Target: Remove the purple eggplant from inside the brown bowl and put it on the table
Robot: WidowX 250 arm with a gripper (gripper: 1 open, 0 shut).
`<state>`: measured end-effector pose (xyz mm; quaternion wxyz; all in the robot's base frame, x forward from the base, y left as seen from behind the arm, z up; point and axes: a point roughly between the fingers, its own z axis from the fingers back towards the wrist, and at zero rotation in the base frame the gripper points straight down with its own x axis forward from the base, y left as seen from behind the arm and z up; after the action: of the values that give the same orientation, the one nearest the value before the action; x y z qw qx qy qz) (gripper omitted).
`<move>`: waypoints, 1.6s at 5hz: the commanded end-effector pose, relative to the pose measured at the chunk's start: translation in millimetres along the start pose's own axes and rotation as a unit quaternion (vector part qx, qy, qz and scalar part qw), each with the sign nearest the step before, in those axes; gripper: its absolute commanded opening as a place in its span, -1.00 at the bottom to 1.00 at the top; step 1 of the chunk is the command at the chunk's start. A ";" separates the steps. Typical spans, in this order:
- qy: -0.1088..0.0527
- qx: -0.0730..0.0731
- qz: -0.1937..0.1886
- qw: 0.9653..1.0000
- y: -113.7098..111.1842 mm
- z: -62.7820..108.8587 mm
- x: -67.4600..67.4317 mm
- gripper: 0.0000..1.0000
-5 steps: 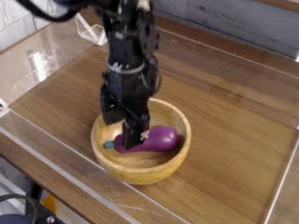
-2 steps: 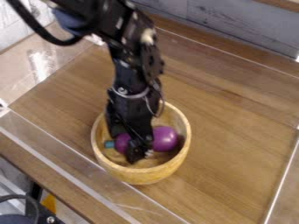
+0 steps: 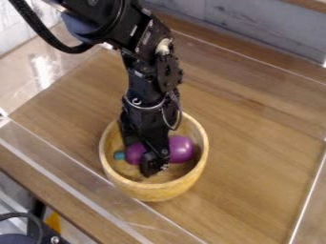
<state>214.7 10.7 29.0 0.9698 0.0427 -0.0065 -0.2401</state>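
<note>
Far left: black cable [image 3: 36, 27] now sweeps in a wide arc off the arm, hanging lower and more fully in view than a second ago. Clear acrylic wall [image 3: 57, 176] along the near-left edge hasn't changed. Same for the black hardware [image 3: 23, 229] in the bottom-left corner and the small yellow piece [image 3: 52, 221] next to it.

Next, the brown bowl [image 3: 154, 190]: same spot on the tabletop [image 3: 249, 124], still upright, no visible shift.

Inside it, the purple eggplant [image 3: 182, 150] lies on its side, teal stem cap toward the left wall of the bowl, plump end toward the right. No clear change in where it lies. What changed is how much shows: the middle is now covered by the black end effector [image 3: 152, 153], with purple visible on both sides of it. Earlier, more of the body showed in one piece.

Arm [image 3: 112, 21] has changed pose: its upper part was near vertical, now it leans in from the upper left. End effector has come down into the bowl and over to the right, from above the stem side to across the eggplant's middle. Its jaws are spread apart, not clamped on anything. Can't tell if they touch the eggplant.

Right side: bare tabletop, grey back wall [image 3: 254, 29] behind it, both unchanged.
</note>
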 end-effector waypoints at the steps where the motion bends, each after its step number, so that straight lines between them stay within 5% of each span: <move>1: -0.011 0.007 -0.009 1.000 1.6 2.7 3.4 1.00; 6: -0.023 0.019 -0.037 0.999 2.7 4.7 5.8 1.00; 7: -0.022 0.020 -0.038 0.999 2.8 5.2 5.8 -1.00; 8: -0.020 0.022 -0.041 0.999 3.0 6.2 5.8 -1.00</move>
<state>215.0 11.6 27.1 0.9605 0.0506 -0.0110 -0.2735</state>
